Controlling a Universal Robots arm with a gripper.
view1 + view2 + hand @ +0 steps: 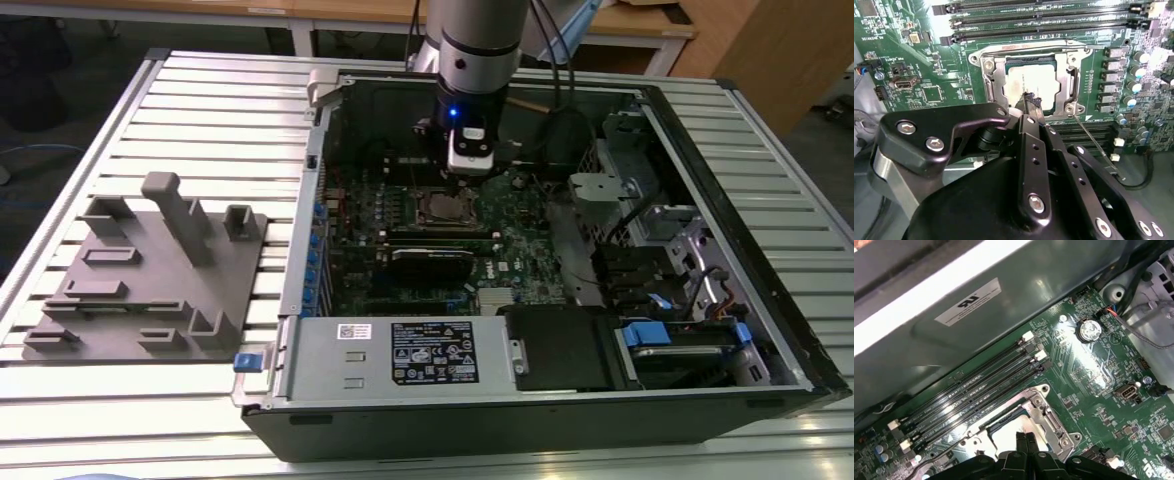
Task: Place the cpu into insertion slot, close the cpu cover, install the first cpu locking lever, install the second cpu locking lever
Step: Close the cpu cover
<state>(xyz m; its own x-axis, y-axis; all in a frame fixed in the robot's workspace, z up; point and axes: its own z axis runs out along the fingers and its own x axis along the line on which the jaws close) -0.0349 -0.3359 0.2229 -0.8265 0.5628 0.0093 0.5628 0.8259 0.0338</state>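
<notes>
Inside the open computer case, my gripper (467,168) hangs just above the insertion slot (447,210). The cpu (1029,80) lies in the slot, its silver top showing through the window of the cpu cover (988,75), which lies flat around it. My fingers are shut together with nothing between them, and the gripper (1031,102) is at the cpu's edge. A thin locking lever (1099,147) sticks out slantwise from one socket corner. In the first wrist view the gripper (1026,436) sits over the cpu (1002,440) and cover (1046,422).
Long black memory slots (1044,20) run beside the socket. A black card (430,262) and the power supply (400,350) lie nearer the case's front. The case wall (1004,315) rises close by. A grey fixture (147,280) stands on the table at the exterior view's left.
</notes>
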